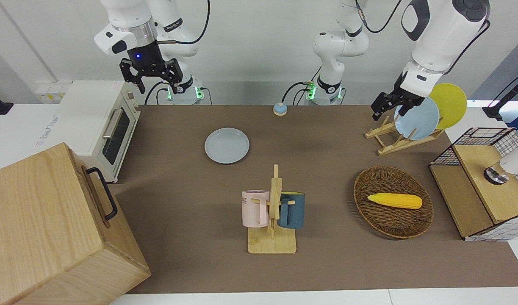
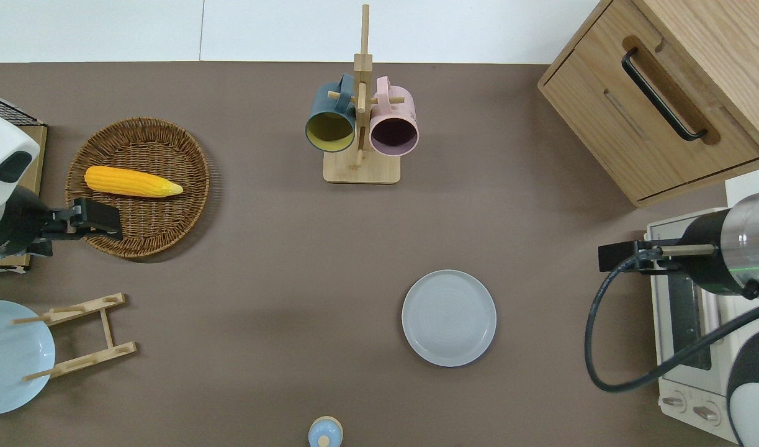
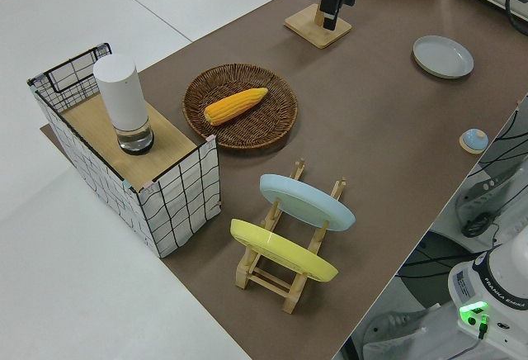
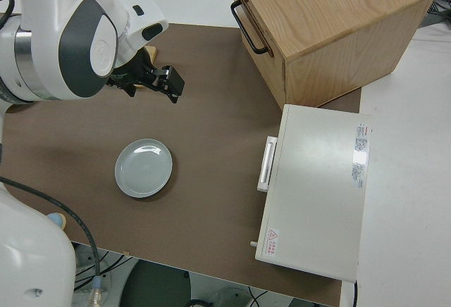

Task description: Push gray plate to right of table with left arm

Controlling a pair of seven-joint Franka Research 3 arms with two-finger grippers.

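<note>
From the front, the gray plate (image 1: 227,145) lies flat on the brown table (image 1: 326,178), nearer to the robots than the mug rack (image 1: 272,241) and toward the right arm's end, with the white toaster oven (image 1: 93,118) farther along toward that end. Nothing touches the plate. The left gripper (image 1: 390,111) hangs in the air at the opposite end of the table, close to the sky-blue plate (image 1: 419,118) that leans in the wooden dish rack (image 1: 390,142) next to a yellow plate (image 1: 451,103). Its claw is wide open. The right arm is parked, and the right gripper (image 1: 153,82) has its fingers spread wide. From overhead, the left gripper is over the rim of the wicker basket (image 2: 202,180) on the side nearer to the robots. An ear of corn (image 2: 131,182) lies in that basket. The gray plate sits well apart from this gripper, with bare table between them, and the wooden cabinet (image 2: 664,93) stands farther from the robots than the plate, at the right arm's end. In the left side view, the plate rests level, near the small blue bell (image 3: 473,139) at the table edge nearest the robots. In the right side view, the plate lies on open tabletop and does not touch the toaster oven.
</note>
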